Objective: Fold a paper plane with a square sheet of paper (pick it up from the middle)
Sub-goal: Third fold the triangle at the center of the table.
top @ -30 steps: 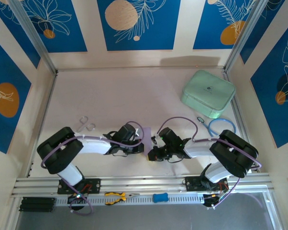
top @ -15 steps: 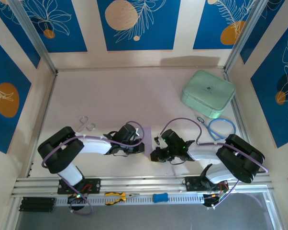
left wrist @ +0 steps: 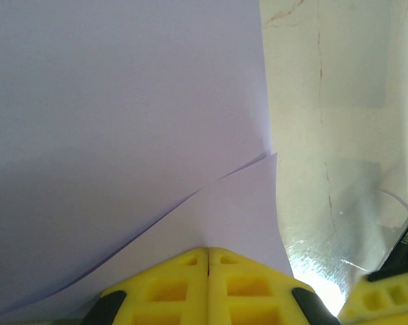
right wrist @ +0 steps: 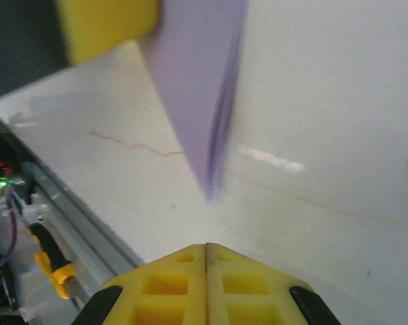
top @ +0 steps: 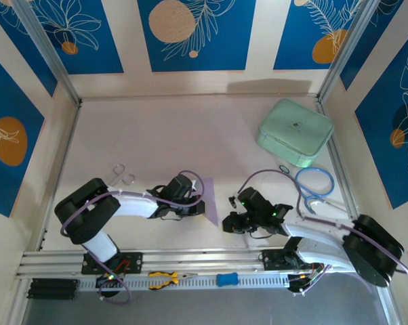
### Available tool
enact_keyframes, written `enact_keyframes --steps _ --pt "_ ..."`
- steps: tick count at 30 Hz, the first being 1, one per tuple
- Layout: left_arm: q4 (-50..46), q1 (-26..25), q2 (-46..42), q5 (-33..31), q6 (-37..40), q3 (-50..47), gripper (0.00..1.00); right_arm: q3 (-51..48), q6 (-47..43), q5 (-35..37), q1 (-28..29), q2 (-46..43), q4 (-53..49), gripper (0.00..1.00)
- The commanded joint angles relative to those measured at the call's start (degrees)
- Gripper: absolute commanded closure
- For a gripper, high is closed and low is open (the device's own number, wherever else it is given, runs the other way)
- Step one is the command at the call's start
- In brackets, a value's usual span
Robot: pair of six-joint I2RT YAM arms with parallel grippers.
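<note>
Your left end effector (left wrist: 208,261) is clamped shut on the folded lavender paper (left wrist: 123,135), which spreads away ahead of its pads. Your right end effector (right wrist: 206,254) is closed and empty. The paper's pointed tip hangs ahead of it and apart from it; I cannot tell whether the tip touches the tabletop (right wrist: 312,135). From above, the paper sits between the two end effectors, long axis running far to near, with the right one nearer and to its right. I judge that it must open before pinching. The mint-green case (top: 295,132) and blue cable loop (top: 314,180) lie far right, out of the way.
</note>
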Motion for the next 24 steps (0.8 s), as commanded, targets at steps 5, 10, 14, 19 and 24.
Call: enact_keyframes --steps 5,10,14,19,24 --pt "-1.72 0.78 0.02 -1.57 -0.14 -2.12 1.00 3.60 0.07 -1.11 -4.45 -4.15 -1.13 0.91" --pt "-2.38 0.76 -0.41 -1.57 0.21 -1.86 1.00 8.97 -2.47 -5.49 -5.44 6.21 2.41 0.92" --pt "-2.84 0.82 -0.12 -1.35 0.39 -1.38 1.00 12.55 -3.07 -8.58 -5.51 13.53 5.94 0.94" --pt "-3.40 0.73 -0.09 -1.44 0.70 -0.94 1.00 14.33 -3.35 -11.67 -6.48 20.56 8.86 0.95" --pt "-3.49 0.78 -0.04 -1.39 0.96 -0.93 1.00 11.63 -1.34 -11.88 -5.49 24.28 12.05 0.97"
